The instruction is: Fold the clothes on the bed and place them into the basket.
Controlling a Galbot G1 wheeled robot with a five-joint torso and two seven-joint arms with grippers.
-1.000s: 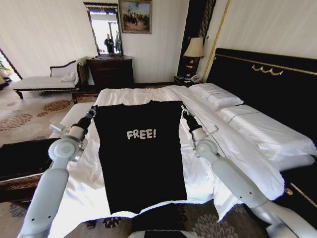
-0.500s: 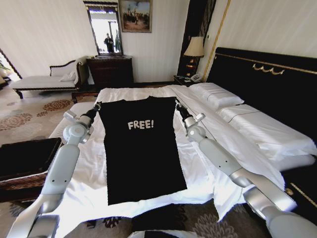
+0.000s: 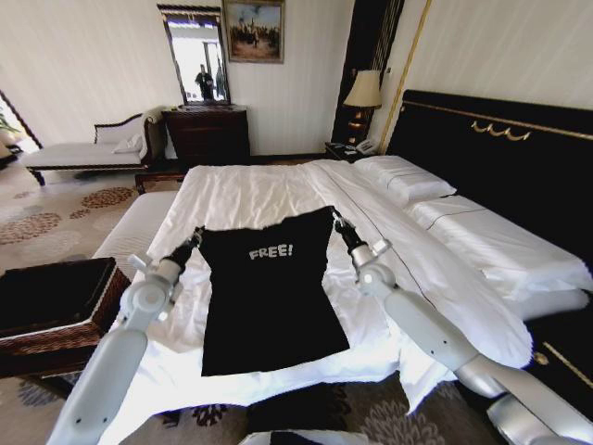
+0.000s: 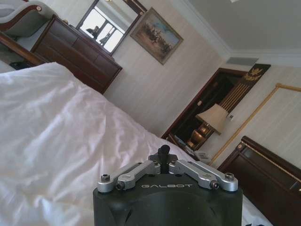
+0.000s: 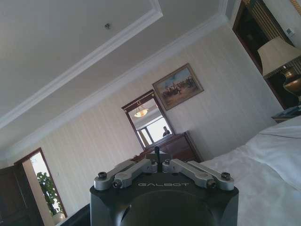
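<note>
The black shirt (image 3: 269, 297) hangs up off the bed (image 3: 250, 190), its bottom part lying on the white cover near the foot end. The left gripper (image 3: 195, 235) pinches the shirt's top corner at about 9 o'clock from the word FREE!. The right gripper (image 3: 338, 225) pinches the other top corner at about 3 o'clock. Both are clamped on the cloth. The basket (image 3: 60, 315) stands on a low wooden stand, at 9 o'clock from the shirt.
</note>
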